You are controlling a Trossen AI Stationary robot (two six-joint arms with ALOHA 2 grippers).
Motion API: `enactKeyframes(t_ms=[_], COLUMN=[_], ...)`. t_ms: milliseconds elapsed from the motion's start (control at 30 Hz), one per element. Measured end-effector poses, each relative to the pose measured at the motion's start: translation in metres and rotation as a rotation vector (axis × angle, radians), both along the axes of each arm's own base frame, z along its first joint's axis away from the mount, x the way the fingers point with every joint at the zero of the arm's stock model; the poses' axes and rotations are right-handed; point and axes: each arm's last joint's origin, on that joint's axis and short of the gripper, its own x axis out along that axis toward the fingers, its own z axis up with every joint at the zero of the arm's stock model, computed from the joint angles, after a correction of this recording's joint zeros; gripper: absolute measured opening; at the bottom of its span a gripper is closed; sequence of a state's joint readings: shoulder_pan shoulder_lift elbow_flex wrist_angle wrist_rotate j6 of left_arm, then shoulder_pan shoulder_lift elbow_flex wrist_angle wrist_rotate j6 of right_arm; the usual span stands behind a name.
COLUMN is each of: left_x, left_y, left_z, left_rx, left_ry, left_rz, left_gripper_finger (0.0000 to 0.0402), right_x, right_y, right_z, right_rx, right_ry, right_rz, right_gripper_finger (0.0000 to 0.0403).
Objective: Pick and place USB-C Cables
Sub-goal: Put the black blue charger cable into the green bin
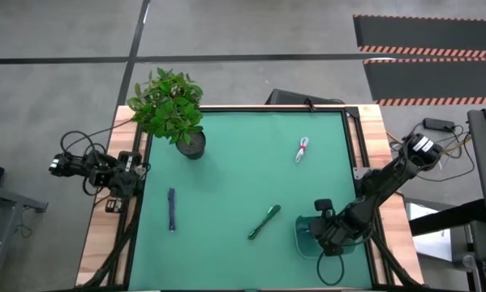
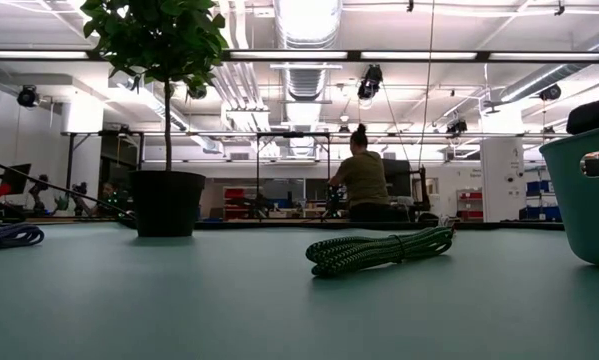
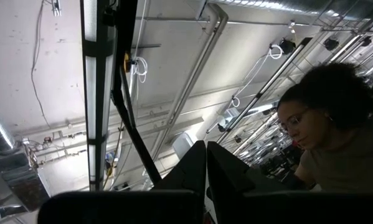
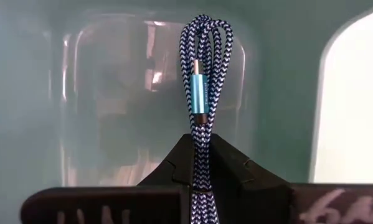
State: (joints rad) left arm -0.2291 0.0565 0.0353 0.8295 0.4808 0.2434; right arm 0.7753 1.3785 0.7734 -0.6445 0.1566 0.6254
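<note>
My right gripper [image 1: 328, 234] is over the teal bin [image 1: 302, 238] at the table's near right and is shut on the navy-and-white braided cable bundle [image 4: 202, 74], above the bin's glossy floor. The green cable [image 1: 264, 221] [image 2: 379, 249] lies flat near the table's middle. The dark blue-purple cable [image 1: 171, 209] [image 2: 7, 236] lies toward the left, and the white and red cable [image 1: 302, 150] toward the far right. My left gripper [image 1: 129, 176] [image 3: 206, 171] waits at the table's left edge, shut and tipped up at the ceiling. My right gripper pinches the folded navy-and-white bundle between its two fingers [image 4: 226, 165], with the strands lying along the fingers. It comes from above, pointing down into the bin. The looped end [image 4: 206, 28] and a blue plug [image 4: 198, 96] stick out past the fingertips, clear of the bin's floor.
A potted plant [image 1: 178, 113] [image 2: 167, 200] stands at the table's far left. The bin's wall [image 2: 584, 195] rises at the right of the low view. People show in the room beyond [image 2: 362, 185] and in the left wrist view [image 3: 335, 124]. Open green mat lies between the cables.
</note>
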Motion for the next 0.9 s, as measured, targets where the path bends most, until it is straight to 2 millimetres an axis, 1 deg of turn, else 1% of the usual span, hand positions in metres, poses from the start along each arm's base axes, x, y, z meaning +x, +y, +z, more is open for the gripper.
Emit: enactKeyframes(t_ms=[200,500,900], left_x=[0.0001,0.0003,0.0003], left_y=[0.0002,0.0004,0.0003], left_z=[0.0001,0.0001,0.0], left_rx=[-0.006,-0.011,-0.011], left_ry=[0.001,0.003,0.003], left_rz=[0.006,0.011,0.011], left_gripper_finger=[0.0,0.0,0.0], right_x=[0.0007,0.0002,0.0001], right_y=[0.0006,0.0011,0.0011], right_z=[-0.0037,-0.0039,-0.0039], right_rx=[-0.01,0.005,0.007], right_ry=[0.013,0.028,0.032], right_rz=[-0.001,0.001,0.002], right_gripper_finger=[0.002,0.0021,0.0072])
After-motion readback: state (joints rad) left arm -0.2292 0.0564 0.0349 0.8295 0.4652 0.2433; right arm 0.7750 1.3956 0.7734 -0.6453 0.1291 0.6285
